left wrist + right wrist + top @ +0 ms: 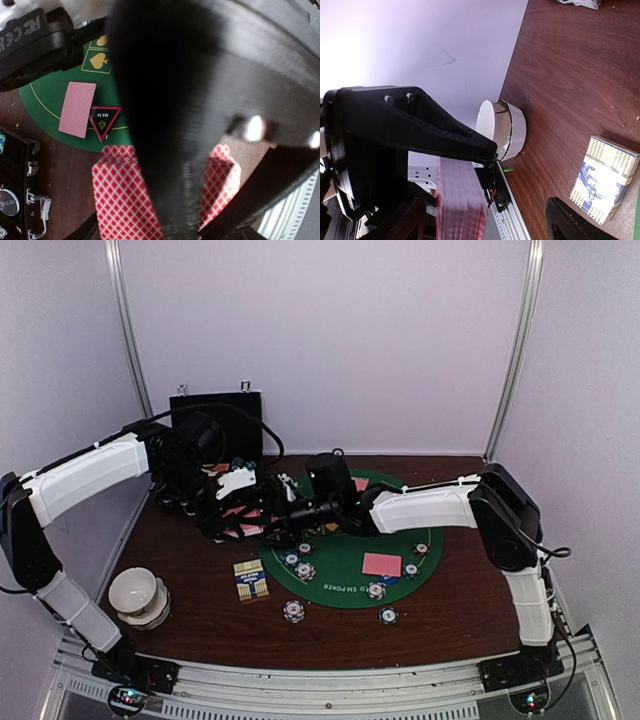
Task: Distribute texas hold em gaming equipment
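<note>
**Near edge.** Stacked white bowls (137,595) stand on the wooden table (200,635) at the left, well apart from play. A blue-and-yellow card box (251,580) lies just beside the green poker mat (340,585).

**Chips.** 8 stripe-edged poker chips (293,611) show in the top view. 2 are on bare wood by the mat's near rim. The other 6 are on the felt: 3 in a group at the left, 1 near the front and 2 at the right. Their colours are too small to confirm.

**Dealt cards.** 1 pink-backed card (381,564) lies flat on the mat's right half, with its long axis running left to right across the table. In the left wrist view another card lies flat near the mat's rim. A red triangle marker (105,122) sits against its lower corner, apex pointing outward to the felt's edge.

**Grippers.** Both meet over the mat's far left rim.
- **Right gripper** (457,180): it is clamped on the deck of pink-backed cards (462,212). The deck is seen edge-on and held above the table, and its card edges run from the upper finger toward the lower one.
- **Left gripper** (240,508): the right gripper's blurred finger blocks the wrist view. Red-checked card backs show on either side of the finger, and I cannot tell whether it grips them.

**Far side.** A black case (215,415) stands at the back left.

**Assessment.** Distribution looks partly complete. The chips appear to be laid out and at least 2 cards dealt. Most of the deck is undealt, so further card placement is judged outstanding.
</note>
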You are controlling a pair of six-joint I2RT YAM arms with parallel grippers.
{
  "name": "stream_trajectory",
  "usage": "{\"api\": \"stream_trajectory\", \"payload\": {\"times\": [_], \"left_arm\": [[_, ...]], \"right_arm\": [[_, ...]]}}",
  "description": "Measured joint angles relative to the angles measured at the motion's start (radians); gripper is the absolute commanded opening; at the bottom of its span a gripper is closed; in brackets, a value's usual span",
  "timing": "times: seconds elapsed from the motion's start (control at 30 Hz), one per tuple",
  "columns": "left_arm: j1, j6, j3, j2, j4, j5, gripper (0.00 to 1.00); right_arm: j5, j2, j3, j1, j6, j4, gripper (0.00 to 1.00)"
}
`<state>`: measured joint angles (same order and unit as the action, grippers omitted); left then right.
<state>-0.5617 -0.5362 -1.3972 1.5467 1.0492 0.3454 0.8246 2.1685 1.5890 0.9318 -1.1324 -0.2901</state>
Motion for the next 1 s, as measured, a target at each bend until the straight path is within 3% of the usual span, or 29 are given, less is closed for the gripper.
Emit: {"api": "stream_trajectory", "payload": {"times": [0.27,0.7,1.0], "left_arm": [[0.0,0.0,-0.001,0.0,0.003,-0.001,0.0],[0.0,0.0,-0.002,0.004,0.006,-0.005,0.0],[0.0,0.0,-0.002,0.003,0.007,-0.006,0.0]], "right_arm": [[0.017,0.04,0.019,-0.01,-0.034,-0.042,0.76],[0.04,-0.018,-0.084,-0.056,-0.04,-0.11,0.61],[0.043,-0.055,-0.093,-0.066,-0.035,-0.092,0.37]]}}
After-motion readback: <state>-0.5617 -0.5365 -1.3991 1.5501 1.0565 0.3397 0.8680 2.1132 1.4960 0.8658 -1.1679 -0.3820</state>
